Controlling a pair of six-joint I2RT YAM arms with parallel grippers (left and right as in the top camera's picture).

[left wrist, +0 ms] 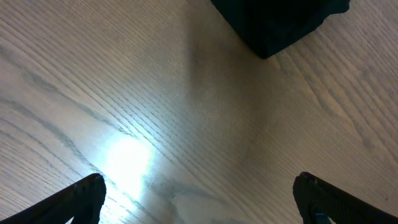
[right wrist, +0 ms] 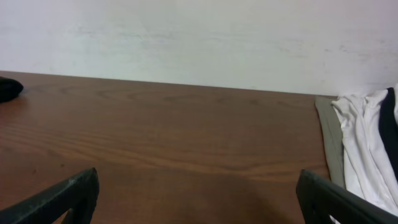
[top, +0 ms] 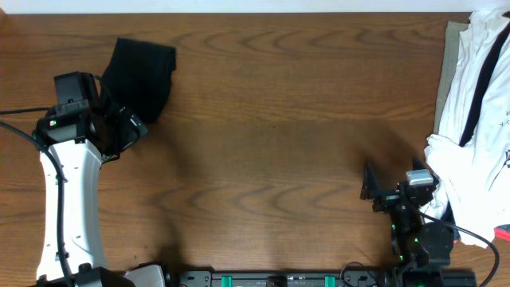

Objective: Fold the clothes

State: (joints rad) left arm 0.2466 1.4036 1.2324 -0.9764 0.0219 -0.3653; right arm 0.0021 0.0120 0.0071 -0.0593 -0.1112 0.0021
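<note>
Left arm (top: 70, 191), white, sits highest in overhead; left gripper (top: 127, 135) is at the near edge of the clothes (top: 143, 76), a black folded bundle at the far-left of the table (top: 271, 119). Right gripper (top: 389, 185) is near-right, well apart from the clothes, beside the white garments (top: 478, 104) with black straps. Left wrist: left gripper (left wrist: 199, 193) jaws wide apart, nothing between, bare table (left wrist: 186, 106) under them; clothes (left wrist: 273, 22) lie ahead, untouched. Right wrist: right gripper (right wrist: 199, 193) spread wide and empty over the table (right wrist: 174, 137); white garments (right wrist: 367, 143) to the right, wall (right wrist: 186, 37) behind, and a dark lump at the far left is too small to tell.
</note>
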